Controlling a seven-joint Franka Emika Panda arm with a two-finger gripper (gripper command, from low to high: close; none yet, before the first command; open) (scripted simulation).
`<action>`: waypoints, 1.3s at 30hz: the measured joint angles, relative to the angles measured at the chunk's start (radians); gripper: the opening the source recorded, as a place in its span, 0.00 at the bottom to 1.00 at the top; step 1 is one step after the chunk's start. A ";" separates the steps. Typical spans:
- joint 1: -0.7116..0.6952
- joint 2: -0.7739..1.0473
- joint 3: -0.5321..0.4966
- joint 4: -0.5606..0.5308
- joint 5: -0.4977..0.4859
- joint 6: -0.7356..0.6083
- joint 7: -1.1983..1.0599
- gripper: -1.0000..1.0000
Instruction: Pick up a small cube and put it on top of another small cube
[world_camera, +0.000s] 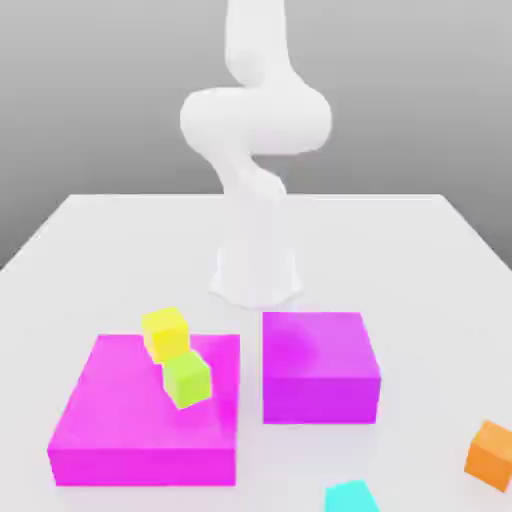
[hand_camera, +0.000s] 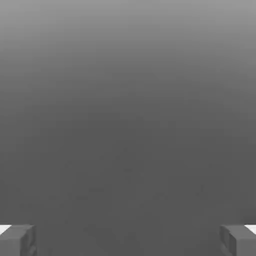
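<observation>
White tabletop (world_camera: 90, 250) under plain grey backdrop (world_camera: 100, 90)

The arm (world_camera: 255, 130) looks like smooth white plastic with a soft sheen; the surface (world_camera: 90, 235) is plain matt white; the two magenta blocks (world_camera: 150, 410) are flat-coloured and smooth; beside them the cyan cube (world_camera: 352, 496), the orange cube (world_camera: 491, 454), the yellow cube (world_camera: 165, 333) and the lime-green cube (world_camera: 187, 379) look equally smooth and matt; the fingertips (hand_camera: 17, 240) are dull grey, untextured.

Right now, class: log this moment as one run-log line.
jaws: open, nothing held | cyan cube: on table, untouched | yellow cube, lime cube: on magenta block
</observation>
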 joint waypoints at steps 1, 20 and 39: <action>0.003 0.039 0.004 -0.001 -0.002 0.012 -0.002 0.50; 0.062 0.731 0.069 -0.014 -0.045 0.235 -0.033 0.50; 0.117 1.221 0.059 0.016 -0.094 0.467 -0.027 0.00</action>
